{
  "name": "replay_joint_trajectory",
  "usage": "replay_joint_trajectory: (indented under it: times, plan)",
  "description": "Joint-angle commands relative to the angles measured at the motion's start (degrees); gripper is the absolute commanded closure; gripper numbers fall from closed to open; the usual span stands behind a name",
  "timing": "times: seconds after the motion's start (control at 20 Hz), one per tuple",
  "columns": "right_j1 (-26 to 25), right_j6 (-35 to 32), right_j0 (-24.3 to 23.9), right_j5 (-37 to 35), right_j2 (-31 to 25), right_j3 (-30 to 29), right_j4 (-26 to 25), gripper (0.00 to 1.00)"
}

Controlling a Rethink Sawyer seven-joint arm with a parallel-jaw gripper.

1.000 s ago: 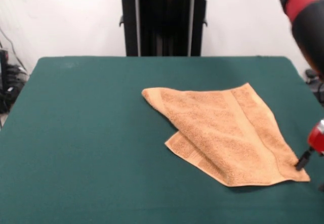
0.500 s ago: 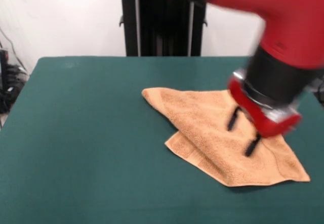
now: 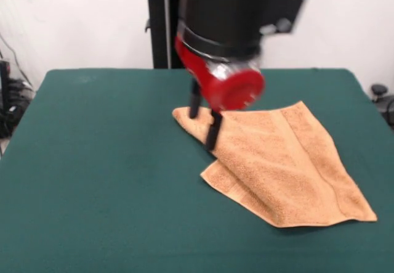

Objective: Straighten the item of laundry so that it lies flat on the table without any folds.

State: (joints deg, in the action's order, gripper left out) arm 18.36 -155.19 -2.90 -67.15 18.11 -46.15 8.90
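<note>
The orange-tan towel (image 3: 283, 162) lies on the dark green table (image 3: 104, 174), right of centre, folded over itself so a lower layer sticks out at its near left edge. A woven band runs along its right side. My gripper (image 3: 204, 124) hangs from the red and black arm over the towel's far left corner. Its two black fingers (image 3: 213, 131) are apart and hold nothing. The fingertips hover high above the corner.
The robot's black pedestal (image 3: 200, 32) stands at the far side of the table. Cables lie off the table's left edge (image 3: 9, 100).
The arm has swept from the towel's near right corner across the towel to its far left corner. The towel has not moved.
</note>
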Motion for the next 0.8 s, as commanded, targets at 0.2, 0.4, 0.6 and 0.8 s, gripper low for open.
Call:
replay_joint_trajectory:
  times: [0.2,0.4,0.6,0.8]
  plan:
    - [-0.29,17.79,2.33,10.63,-10.58,-17.26,-7.14,0.0]
    - [-0.6,15.33,3.14,14.25,-10.37,-19.01,-9.53,0.0]
    - [-0.23,14.45,3.72,16.14,-10.53,-21.2,-11.4,0.0]
    - [0.21,13.59,2.86,20.16,-12.07,-23.82,-12.33,0.0]
